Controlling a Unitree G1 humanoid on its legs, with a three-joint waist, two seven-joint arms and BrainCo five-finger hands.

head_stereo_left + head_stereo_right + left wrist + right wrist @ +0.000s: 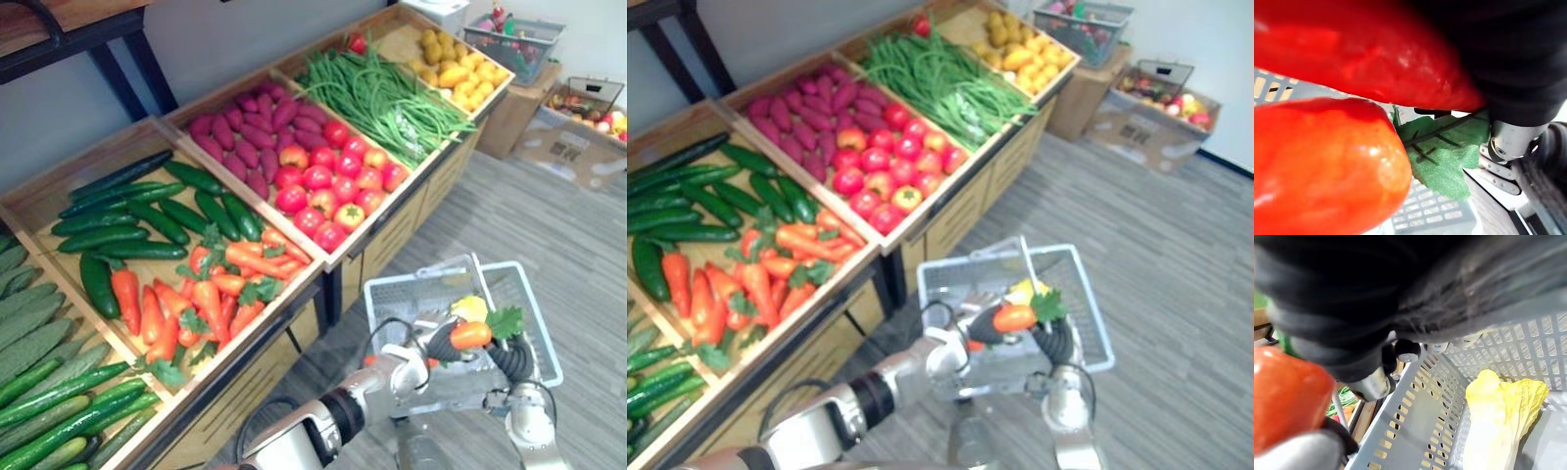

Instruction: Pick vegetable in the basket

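Observation:
A pale grey-blue plastic basket (pixel 534 304) hangs in front of the vegetable stall, low on the right. My right hand (pixel 511 360) is at its near rim, fingers (pixel 1371 382) above the basket. My left hand (pixel 431 345) reaches in from the lower left and is shut on an orange carrot (pixel 471 335) with a green leaf top (pixel 1444 152), held above the middle of the basket. The carrot (pixel 1322 166) sits very close in the left wrist view. A yellow leafy vegetable (pixel 1498 406) lies inside the basket.
The wooden stall (pixel 323 259) runs along the left, with bins of cucumbers (pixel 127 220), carrots (pixel 206 294), purple sweet potatoes (pixel 245 132), tomatoes (pixel 333 186), green beans (pixel 382 98) and yellow produce (pixel 456 64). Cardboard boxes (pixel 573 137) and another basket (pixel 514 44) stand at the back right.

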